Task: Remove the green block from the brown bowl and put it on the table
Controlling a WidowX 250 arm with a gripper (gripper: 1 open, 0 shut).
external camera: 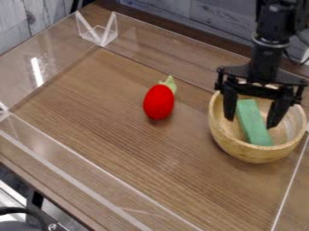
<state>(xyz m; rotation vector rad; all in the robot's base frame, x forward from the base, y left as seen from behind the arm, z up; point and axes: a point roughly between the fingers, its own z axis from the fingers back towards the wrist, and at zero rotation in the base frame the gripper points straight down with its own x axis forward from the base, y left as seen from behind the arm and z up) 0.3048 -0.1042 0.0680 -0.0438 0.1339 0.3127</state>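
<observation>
block: green bar (252,124), lying in the bowl (257,149)
gripper: right over the bowl (250,101), jaws spread wide
toy: red one (160,102), sitting on the table (115,149) left of the bowl, pretty near it

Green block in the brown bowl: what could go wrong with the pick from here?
The open gripper hangs over the bowl, its jaws apart across the green block; lowered off-centre, a finger might strike the rim and shift the bowl. The block lies lengthwise inside, so a grip near one end could let it tilt.
</observation>
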